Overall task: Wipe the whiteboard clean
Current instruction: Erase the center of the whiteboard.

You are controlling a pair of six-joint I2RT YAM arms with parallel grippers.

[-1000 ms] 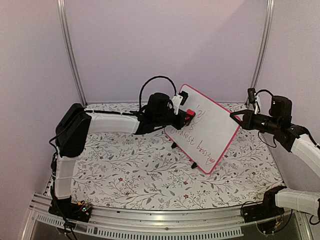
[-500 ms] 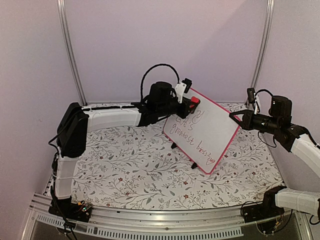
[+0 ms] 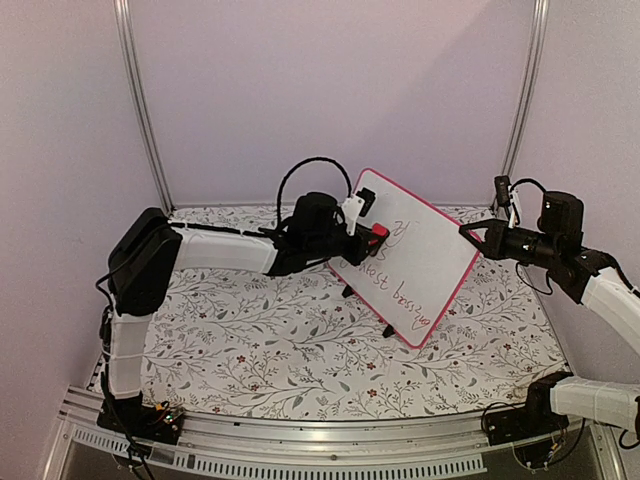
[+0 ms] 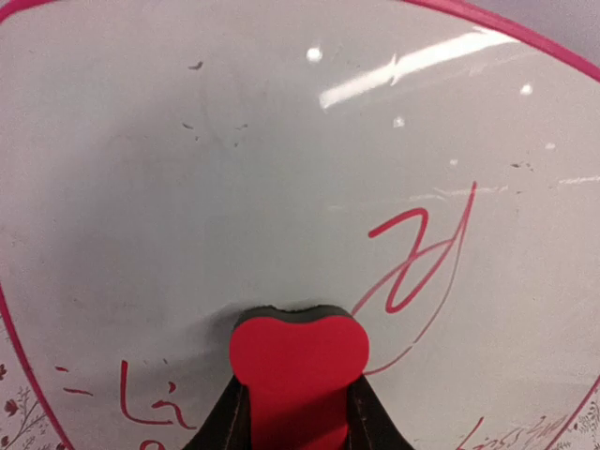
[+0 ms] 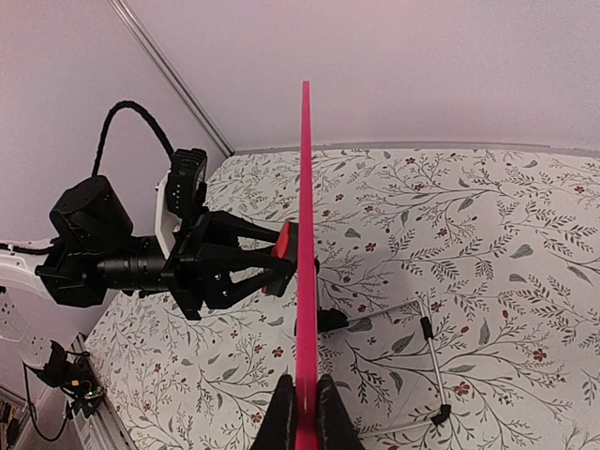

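Observation:
The whiteboard (image 3: 420, 262), white with a pink-red frame, stands tilted on two small black feet and carries red handwriting over its middle and lower part. My left gripper (image 3: 374, 236) is shut on a red eraser (image 4: 298, 356), whose dark felt face presses flat on the board (image 4: 281, 159) near its upper left, beside a red looped mark (image 4: 412, 258). My right gripper (image 5: 305, 405) is shut on the board's pink edge (image 5: 305, 234), at the right side (image 3: 470, 236). The right wrist view shows the board edge-on with the left gripper (image 5: 281, 258) against it.
The table wears a floral cloth (image 3: 260, 340). Behind the board a wire stand (image 5: 431, 361) rests on the cloth. Metal posts (image 3: 140, 100) and pale walls close in the back. The left arm (image 3: 215, 248) reaches across the table's middle.
The left gripper with the eraser rose to the board's top edge half a second ago, then came back down to the upper left of the board. The right arm has not moved.

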